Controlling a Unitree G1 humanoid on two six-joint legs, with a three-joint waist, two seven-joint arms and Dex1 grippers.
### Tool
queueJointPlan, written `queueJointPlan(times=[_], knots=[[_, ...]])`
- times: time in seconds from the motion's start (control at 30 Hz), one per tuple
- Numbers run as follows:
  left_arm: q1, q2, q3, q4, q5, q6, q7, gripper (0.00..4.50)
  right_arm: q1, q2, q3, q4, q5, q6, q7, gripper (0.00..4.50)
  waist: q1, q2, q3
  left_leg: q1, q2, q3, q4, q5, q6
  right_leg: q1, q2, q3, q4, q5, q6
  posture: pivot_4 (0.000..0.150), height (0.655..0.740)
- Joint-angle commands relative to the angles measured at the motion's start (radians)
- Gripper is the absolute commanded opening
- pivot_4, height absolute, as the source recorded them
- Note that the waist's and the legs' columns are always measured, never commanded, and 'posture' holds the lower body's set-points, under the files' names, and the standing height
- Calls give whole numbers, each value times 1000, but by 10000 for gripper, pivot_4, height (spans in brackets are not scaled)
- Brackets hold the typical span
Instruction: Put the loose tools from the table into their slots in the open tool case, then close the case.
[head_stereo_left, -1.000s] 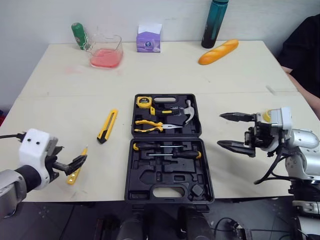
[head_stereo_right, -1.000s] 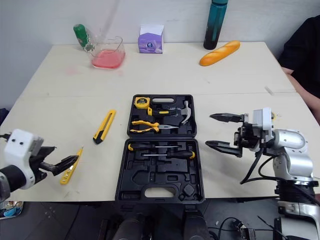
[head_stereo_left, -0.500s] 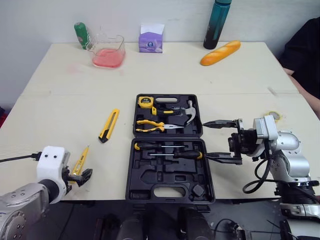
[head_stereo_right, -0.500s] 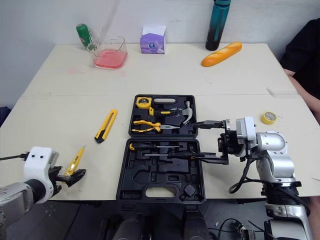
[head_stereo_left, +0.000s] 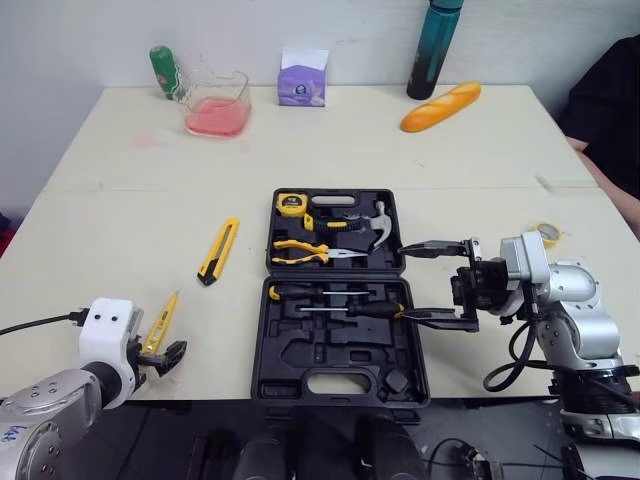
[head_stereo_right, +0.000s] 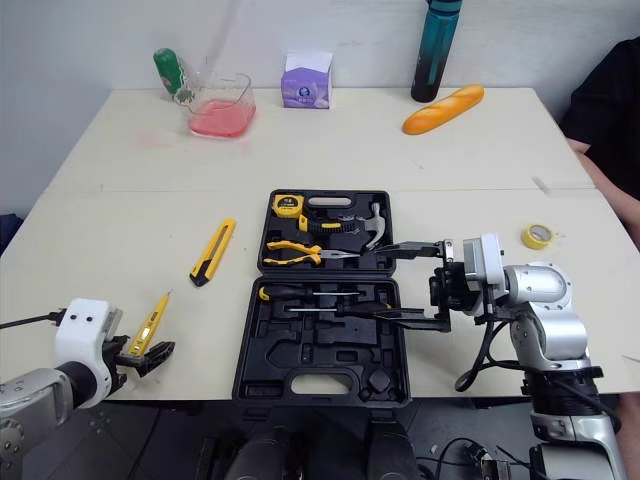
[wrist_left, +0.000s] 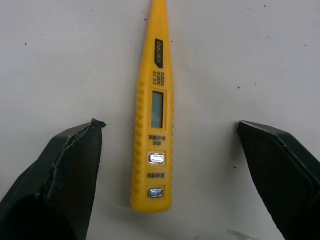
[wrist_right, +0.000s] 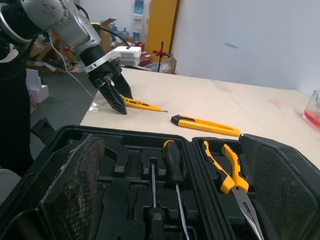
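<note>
On a pale table, at the near left edge, the left gripper (head_stereo_right: 148, 356) is spread wide. A yellow tester pen (head_stereo_left: 158, 325) lies flat on the table between its two black fingers (wrist_left: 65, 175). There is a clear gap on each side, so neither finger touches the pen. The pen's button end is nearest the gripper and its pointed tip faces away.

Just right of the pen and farther back, a yellow utility knife (head_stereo_left: 216, 251) lies loose, well apart from both grippers.

At the table's centre an open black tool case (head_stereo_left: 262, 375) lies flat. Its far half holds a tape measure (head_stereo_left: 289, 203), pliers (head_stereo_left: 300, 248) and a hammer (head_stereo_left: 375, 225). Its near half holds two screwdrivers (head_stereo_left: 350, 309), with several slots bare.

At the case's right edge, the right gripper (head_stereo_left: 408, 281) is opened wide and holds nothing. One finger reaches near the hammer, the other near the screwdriver handles.

Behind the right wrist lies a small yellow tape roll (head_stereo_right: 537, 236).

Along the far edge stand a green bottle (head_stereo_left: 160, 70), a glass container of pink liquid (head_stereo_left: 213, 103), a purple box (head_stereo_left: 302, 78), a teal bottle (head_stereo_left: 430, 48) and a bread loaf (head_stereo_left: 440, 104).

A person's dark sleeve (head_stereo_left: 610, 110) shows at far right.
</note>
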Motion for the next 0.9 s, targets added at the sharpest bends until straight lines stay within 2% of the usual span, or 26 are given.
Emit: queueJointPlan(times=[0.03,0.2,0.27,0.53,0.7,0.8,0.87,0.9], knots=[[41,0,-3,50,43,-13,-1,32104,-2,-9,-14,-40,7,-3,-12,45000,-1,0,0,0,0,0,0,0,0,0,0,0,0,0,0,1500,7400],[85,5,-3,94,58,-57,-15,9246,6,-12,-15,-34,3,-10,-10,45000,-5,3,-2,1,1,0,0,0,-1,0,-1,0,1,-1,-2,1500,7400],[97,5,-3,102,62,-70,-16,4252,6,-12,-17,-32,2,-11,-9,45000,-7,4,-2,2,1,0,0,0,-1,0,-1,0,1,-1,-2,1500,7400],[120,-21,24,125,53,-186,-37,4237,30,-20,-29,-18,-2,-30,3,45000,-7,6,-3,4,2,2,-2,0,-2,0,-1,0,1,-2,-3,1500,7400],[121,-16,101,146,38,-297,-82,4120,40,-32,-36,-4,-5,-48,13,45000,-6,5,-3,5,3,2,-2,0,-2,0,-2,0,2,-2,-3,1500,7400],[145,-7,133,152,31,-401,-138,3097,44,-39,-43,2,-5,-56,16,45000,-6,4,-3,4,3,2,-2,-1,-2,0,-1,0,1,-2,-3,1500,7400],[147,-16,181,151,-10,-470,-196,472,47,-46,-49,9,-4,-61,14,45000,-5,3,-2,2,3,2,-2,-1,-2,-1,-2,-1,0,-2,-3,1500,7400],[158,6,192,145,-24,-536,-267,466,51,-52,-56,15,-5,-65,15,45000,-5,2,-2,1,2,2,-1,-1,-1,-2,-2,-1,0,-2,-3,1500,7400]])
